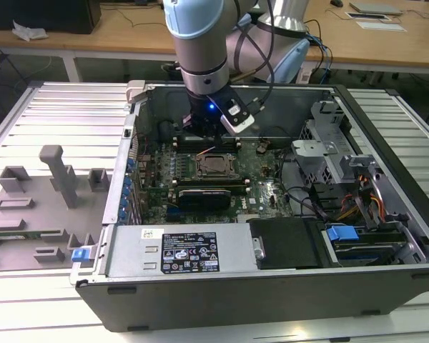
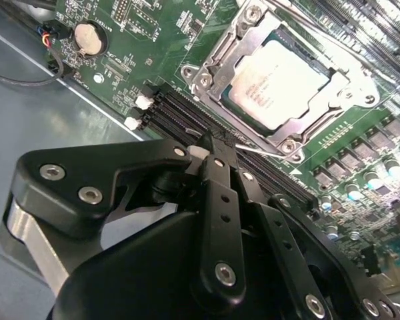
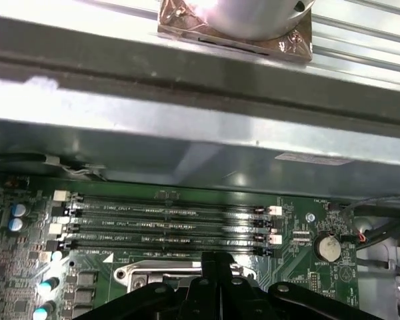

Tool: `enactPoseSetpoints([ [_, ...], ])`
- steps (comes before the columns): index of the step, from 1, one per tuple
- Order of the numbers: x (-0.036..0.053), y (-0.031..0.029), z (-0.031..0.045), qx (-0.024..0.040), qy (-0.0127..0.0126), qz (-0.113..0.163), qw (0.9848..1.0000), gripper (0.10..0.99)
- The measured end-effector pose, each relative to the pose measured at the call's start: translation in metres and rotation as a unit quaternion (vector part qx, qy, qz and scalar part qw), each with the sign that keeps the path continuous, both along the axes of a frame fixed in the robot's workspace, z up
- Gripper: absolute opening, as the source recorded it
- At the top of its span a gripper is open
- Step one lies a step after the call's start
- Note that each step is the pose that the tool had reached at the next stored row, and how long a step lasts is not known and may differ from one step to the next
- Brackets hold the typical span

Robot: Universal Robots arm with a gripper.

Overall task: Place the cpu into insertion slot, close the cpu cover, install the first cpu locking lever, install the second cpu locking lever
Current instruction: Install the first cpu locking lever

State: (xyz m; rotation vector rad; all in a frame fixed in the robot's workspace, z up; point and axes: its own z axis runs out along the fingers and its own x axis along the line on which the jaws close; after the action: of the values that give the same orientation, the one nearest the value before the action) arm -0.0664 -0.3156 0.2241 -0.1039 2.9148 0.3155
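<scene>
The cpu (image 2: 280, 81), a silver square, lies in the insertion slot (image 2: 201, 79) on the green board. The cpu cover (image 2: 308, 124), a thin silver frame, lies flat down around it. In the exterior view the slot (image 1: 216, 166) sits mid-board, just in front of my gripper (image 1: 209, 132). My black gripper (image 2: 210, 141) is shut, its tips pressed together over the memory slots (image 2: 177, 110) right beside the socket's edge. A thin metal lever rod (image 2: 257, 148) runs along that edge close to the tips. I cannot tell whether the tips touch it. In the first wrist view the fingers (image 3: 213, 270) hang over the socket rim (image 3: 153, 273).
The computer case wall (image 3: 187, 133) rises close behind the memory slots (image 3: 167, 223). A coin battery (image 2: 88, 38) sits on the board and cables (image 2: 27, 73) lie beside it. A drive cage (image 1: 322, 153) and power supply (image 1: 189, 250) fill the case's other parts. Grey fixtures (image 1: 57, 175) stand on the exterior view's left.
</scene>
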Motion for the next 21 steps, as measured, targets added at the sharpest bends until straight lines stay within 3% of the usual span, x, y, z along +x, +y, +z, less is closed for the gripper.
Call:
enactPoseSetpoints([
  [13,0.0000,0.0070,-0.0059,-0.0004,0.0001,-0.053,0.9986,0.106],
  [21,0.0000,0.0105,-0.0099,-0.0015,0.0000,-0.095,0.9955,0.106],
])
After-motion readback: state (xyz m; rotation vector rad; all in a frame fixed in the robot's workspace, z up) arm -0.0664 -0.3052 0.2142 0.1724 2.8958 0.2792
